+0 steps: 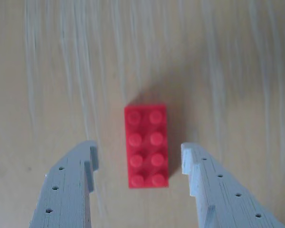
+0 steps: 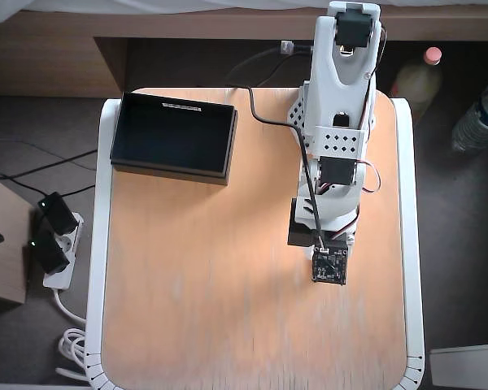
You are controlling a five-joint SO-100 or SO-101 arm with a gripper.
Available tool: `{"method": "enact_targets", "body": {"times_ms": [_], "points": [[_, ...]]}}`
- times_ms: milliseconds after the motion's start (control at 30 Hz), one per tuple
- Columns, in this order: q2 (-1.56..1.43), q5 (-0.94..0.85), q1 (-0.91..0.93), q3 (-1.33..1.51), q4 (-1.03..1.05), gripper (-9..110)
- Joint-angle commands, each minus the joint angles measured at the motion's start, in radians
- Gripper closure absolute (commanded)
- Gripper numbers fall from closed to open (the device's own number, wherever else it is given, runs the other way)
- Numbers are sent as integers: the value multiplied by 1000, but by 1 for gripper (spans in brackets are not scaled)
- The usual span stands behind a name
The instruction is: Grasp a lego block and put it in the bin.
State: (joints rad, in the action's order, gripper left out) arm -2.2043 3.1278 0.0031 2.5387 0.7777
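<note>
In the wrist view the red lego block [image 1: 147, 146] lies flat on the wooden table with its studs up and its long side pointing away from me. My gripper [image 1: 139, 149] is open and low over it. One grey finger [image 1: 71, 187] stands on the block's left and the other on its right, both clear of it. In the overhead view the arm's wrist [image 2: 329, 266] is over the right middle of the table and covers the block. The black bin [image 2: 175, 134] sits at the table's far left corner, well away from the arm.
The wooden table [image 2: 211, 309] has a white rim. The arm's base [image 2: 346, 49] stands at the far edge. A power strip [image 2: 53, 244] with cables lies on the floor to the left. Bottles [image 2: 478, 118] stand on the floor to the right.
</note>
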Motion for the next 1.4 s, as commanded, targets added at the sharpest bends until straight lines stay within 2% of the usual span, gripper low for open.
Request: {"method": "enact_targets", "body": {"times_ms": [0,433,600,1067,1367], "points": [[25,9,-3,-29,-49,83],[124,15,20,-29,-86,84],[132,17,25,-29,-87,97],[117,23,44,-31,-89,101],[35,49,133,-81,-87,101]]}}
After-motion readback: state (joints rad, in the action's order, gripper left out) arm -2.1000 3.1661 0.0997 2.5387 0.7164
